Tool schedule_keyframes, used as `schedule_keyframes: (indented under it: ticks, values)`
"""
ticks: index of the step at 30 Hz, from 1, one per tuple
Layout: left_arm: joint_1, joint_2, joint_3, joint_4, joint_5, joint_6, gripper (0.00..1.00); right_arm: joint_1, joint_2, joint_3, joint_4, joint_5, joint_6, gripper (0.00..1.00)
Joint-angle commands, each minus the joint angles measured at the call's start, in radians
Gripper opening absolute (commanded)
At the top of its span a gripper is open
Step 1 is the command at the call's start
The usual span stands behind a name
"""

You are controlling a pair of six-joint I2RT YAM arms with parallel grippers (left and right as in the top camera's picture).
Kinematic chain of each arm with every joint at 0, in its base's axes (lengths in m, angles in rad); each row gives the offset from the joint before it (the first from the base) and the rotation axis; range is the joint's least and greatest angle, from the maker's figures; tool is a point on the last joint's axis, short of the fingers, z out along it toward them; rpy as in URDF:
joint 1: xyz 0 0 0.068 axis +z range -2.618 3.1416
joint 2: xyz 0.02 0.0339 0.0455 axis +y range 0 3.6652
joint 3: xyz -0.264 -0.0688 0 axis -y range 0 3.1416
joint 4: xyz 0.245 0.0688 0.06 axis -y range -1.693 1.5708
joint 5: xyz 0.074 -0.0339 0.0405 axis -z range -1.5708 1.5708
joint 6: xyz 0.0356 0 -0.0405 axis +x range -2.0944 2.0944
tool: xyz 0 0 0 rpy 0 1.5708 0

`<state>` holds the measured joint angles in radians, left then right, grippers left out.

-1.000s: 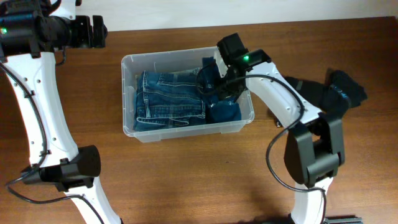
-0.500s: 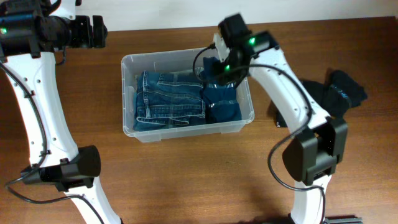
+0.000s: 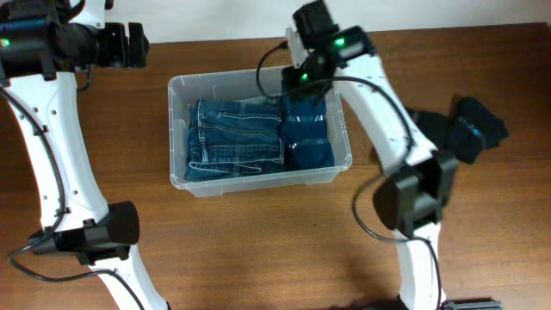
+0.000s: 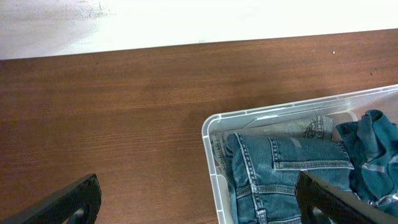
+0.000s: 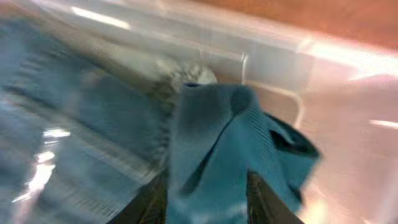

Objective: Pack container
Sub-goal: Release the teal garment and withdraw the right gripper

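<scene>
The clear container stands mid-table. Inside it, folded blue jeans fill the left part and a teal-blue cloth lies on the right. My right gripper is over the bin's back right corner. In the right wrist view, which is blurred, its fingers are shut on a fold of the teal cloth, with the bin wall just behind. My left gripper is open and empty, left of and behind the bin. Its view shows the bin's corner, the jeans and its fingers wide apart.
A pile of dark garments lies on the table to the right of the bin. The table's far edge meets a white wall just behind the bin.
My right gripper has moved from the bin's right side toward its back edge and a little left, taking the end of the teal cloth with it. The left arm has not moved.
</scene>
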<state>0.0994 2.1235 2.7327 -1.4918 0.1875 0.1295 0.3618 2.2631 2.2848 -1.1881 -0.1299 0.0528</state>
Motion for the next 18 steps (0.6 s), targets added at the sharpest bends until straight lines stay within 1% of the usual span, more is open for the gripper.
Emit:
schedule_keyframes:
  ticks: [1,5,9,12,15,18]
  values:
    - [0.001,0.006,-0.004,-0.001,0.007,-0.008,0.99,0.005,0.111,-0.011,-0.002,-0.005,0.008,0.34]
    - [0.001,0.006,-0.004,-0.001,0.007,-0.008,0.99,0.005,0.179,-0.011,-0.013,-0.005,0.008,0.34]
    - [0.001,0.006,-0.004,-0.001,0.007,-0.008,0.99,0.004,0.166,-0.006,-0.016,-0.020,0.007,0.34]
    - [0.001,0.006,-0.004,0.000,0.007,-0.008,0.99,0.003,0.114,0.023,-0.048,-0.020,0.007,0.34]
    - [0.001,0.006,-0.004,-0.001,0.007,-0.008,0.99,0.002,0.039,0.105,-0.099,-0.019,0.007,0.35]
    - [0.001,0.006,-0.004,0.000,0.007,-0.008,0.99,-0.011,-0.033,0.207,-0.177,-0.005,0.006,0.41]
